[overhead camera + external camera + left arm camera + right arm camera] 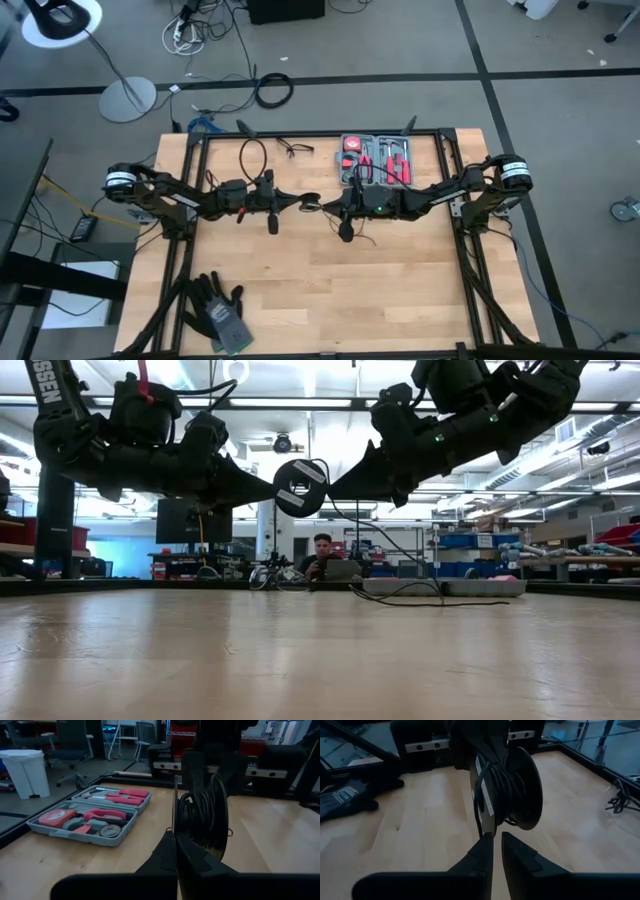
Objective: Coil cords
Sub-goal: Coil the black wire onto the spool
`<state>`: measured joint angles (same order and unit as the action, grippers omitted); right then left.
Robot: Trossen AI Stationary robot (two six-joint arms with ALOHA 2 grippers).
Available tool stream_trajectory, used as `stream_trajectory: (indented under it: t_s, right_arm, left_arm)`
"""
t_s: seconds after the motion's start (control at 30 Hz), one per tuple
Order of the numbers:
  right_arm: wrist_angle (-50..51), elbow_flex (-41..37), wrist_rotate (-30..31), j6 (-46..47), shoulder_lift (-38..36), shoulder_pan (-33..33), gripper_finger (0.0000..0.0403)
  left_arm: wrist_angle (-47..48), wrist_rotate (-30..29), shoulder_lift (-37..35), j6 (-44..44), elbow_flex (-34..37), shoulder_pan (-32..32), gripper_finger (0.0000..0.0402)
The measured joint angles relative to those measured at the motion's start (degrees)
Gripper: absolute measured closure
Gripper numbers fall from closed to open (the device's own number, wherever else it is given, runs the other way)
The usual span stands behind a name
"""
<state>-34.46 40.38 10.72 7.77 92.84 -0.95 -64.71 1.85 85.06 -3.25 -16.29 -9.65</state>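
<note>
Right now my left claw (pixel 268 488) is clamped shut on the rim of a round black spool (pixel 300 487), holding it well above the wooden surface (pixel 330 280) near its middle. Wound on it is the thin black cord (pixel 507 785). My right claw (pixel 335 488) meets it from the other side, fingers narrowly parted.

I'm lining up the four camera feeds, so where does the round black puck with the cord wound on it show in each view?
High view: the puck sits mid-table between the two gripper tips.
Low view: raised above the table, upper centre, showing a pale label.
Left wrist view: just beyond that arm's fingers, seen nearly edge-on.
Right wrist view: centre, cord wraps visible.
Shared landmark: the red tool kit, also in the left wrist view.
</note>
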Motion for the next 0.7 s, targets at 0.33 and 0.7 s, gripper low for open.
stream_trajectory:
  t_s: [0.33, 0.7]
  right_arm:
    - [-0.97, 0.00, 0.01, -0.44, 0.00, 0.00, 0.0364]
    - [-2.70, 0.00, -0.43, -0.50, 0.00, 0.00, 0.0364]
  left_arm:
    - [-0.02, 0.38, 0.00, -0.24, 0.00, 0.00, 0.0402]
    - [1.29, 1.38, 0.02, -0.39, -1.59, 0.00, 0.0402]
